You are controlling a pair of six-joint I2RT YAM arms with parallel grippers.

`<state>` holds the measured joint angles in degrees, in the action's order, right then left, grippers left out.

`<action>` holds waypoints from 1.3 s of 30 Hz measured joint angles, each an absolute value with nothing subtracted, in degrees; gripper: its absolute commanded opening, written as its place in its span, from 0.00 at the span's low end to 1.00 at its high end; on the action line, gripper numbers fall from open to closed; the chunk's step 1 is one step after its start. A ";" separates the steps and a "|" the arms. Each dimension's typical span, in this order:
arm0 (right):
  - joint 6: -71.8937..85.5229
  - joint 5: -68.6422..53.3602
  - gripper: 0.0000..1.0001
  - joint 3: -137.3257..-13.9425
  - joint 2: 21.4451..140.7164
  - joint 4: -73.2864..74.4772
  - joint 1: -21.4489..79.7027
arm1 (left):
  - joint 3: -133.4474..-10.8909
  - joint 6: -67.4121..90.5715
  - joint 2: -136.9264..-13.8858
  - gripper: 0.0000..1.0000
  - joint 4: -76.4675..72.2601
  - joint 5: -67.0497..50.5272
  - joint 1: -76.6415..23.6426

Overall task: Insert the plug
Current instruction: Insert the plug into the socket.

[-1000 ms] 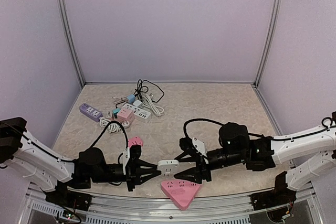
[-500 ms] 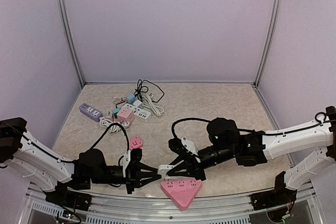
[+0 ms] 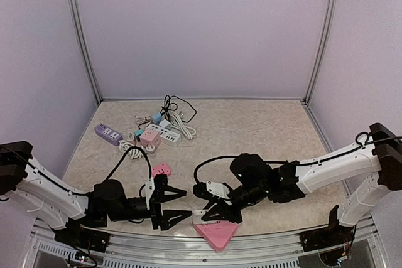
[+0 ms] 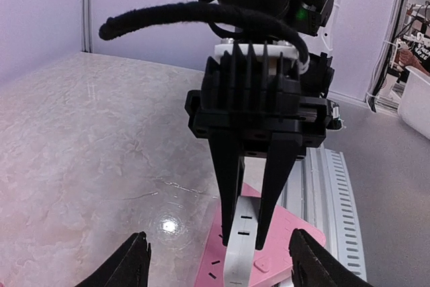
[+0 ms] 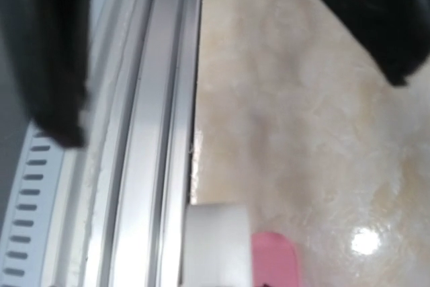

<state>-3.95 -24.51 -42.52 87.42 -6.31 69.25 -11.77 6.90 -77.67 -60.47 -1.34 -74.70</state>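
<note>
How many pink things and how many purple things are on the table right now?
Pink: 3 (triangular socket block, cube socket, small pink piece)
Purple: 1 (power strip)
Total: 4

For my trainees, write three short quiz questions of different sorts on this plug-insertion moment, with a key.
1. True or false: the left gripper is clamping the white adapter.
2. The triangular power strip under the adapter is: A purple, B pink, C blue.
3. Fill in: the adapter is held by the ___ gripper.
Key: 1 false, it stands open; 2 B; 3 right gripper.
</note>
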 measured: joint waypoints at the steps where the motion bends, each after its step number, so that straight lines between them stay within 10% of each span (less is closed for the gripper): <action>1: -4.16 -24.84 0.00 -42.63 87.85 -6.42 69.25 | -11.70 7.25 -77.76 0.67 -60.55 -0.84 -74.67; 39: -7.66 -24.01 0.00 -42.68 88.95 -7.42 68.47 | -12.69 11.55 -87.07 0.46 -64.29 0.51 -74.28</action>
